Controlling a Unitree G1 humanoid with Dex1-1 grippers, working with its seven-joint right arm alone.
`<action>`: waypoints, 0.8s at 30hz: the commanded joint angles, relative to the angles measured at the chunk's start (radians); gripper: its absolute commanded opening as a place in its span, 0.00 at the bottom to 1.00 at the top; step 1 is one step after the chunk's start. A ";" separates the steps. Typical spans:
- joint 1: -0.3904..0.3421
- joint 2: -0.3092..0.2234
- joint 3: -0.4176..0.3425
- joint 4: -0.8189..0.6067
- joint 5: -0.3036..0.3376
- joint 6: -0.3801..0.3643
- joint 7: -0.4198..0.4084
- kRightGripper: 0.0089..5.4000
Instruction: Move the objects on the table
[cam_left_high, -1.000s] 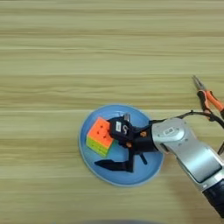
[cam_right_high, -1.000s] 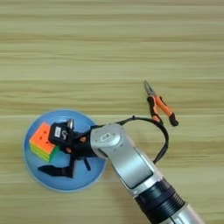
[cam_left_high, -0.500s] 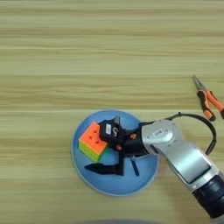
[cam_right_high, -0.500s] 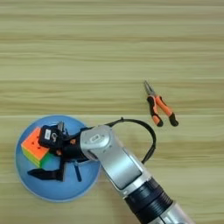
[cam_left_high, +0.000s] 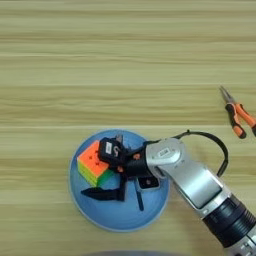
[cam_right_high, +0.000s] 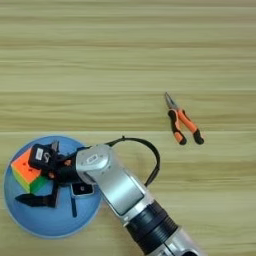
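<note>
Since a second ago my end effector (cam_left_high: 107, 172) and the plate (cam_left_high: 120, 217) under it sit further left against the pliers (cam_left_high: 236, 114), while the view stays still. Its fingers are open. It hovers over the plate, against the puzzle cube (cam_left_high: 92, 163), with the small block (cam_left_high: 148, 183) and stick (cam_left_high: 139, 196) beside. Pushing on may tip the cube off onto the counter (cam_left_high: 125, 65).

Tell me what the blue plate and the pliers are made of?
The plate looks like smooth plastic: even light-blue colour, soft matte sheen, though glazed ceramic is possible. The pliers seem to have grey metal jaws, with handles in orange-and-black rubbery or plastic grips.
</note>
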 joint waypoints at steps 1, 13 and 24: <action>-0.067 0.048 -0.019 -0.035 0.025 -0.013 -0.032 1.00; -0.084 0.112 -0.024 -0.013 0.044 -0.013 -0.061 1.00; -0.080 0.080 -0.024 -0.023 0.032 -0.026 -0.053 1.00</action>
